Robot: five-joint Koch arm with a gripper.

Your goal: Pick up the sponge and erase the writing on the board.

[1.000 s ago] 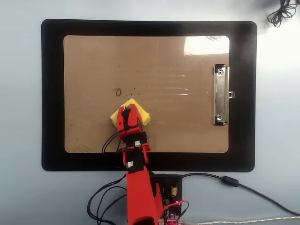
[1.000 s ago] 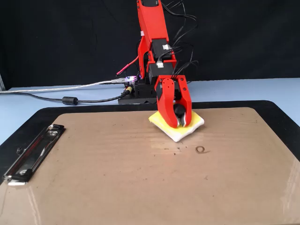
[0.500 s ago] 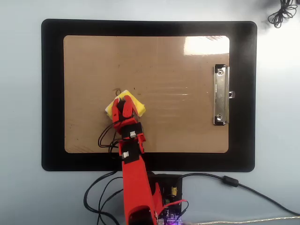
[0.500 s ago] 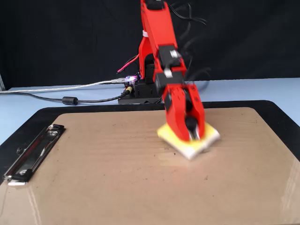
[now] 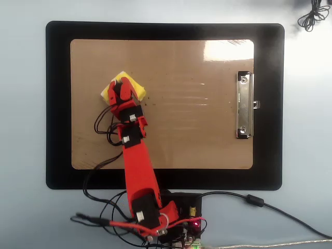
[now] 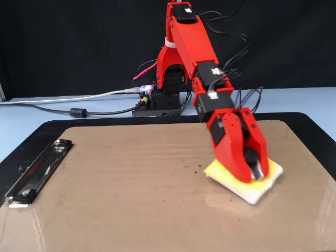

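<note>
1. Yellow, the sponge (image 5: 123, 89) is pressed flat on the board (image 5: 197, 135) so its underside can wipe.
2. It is held by its knob in the closed pincer (image 6: 253, 170).
3. No writing is seen; faint specks remain.

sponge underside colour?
Whitish, under a yellow top. The sponge edge shows it best in the fixed view, with the gripper clamped on it.
</note>
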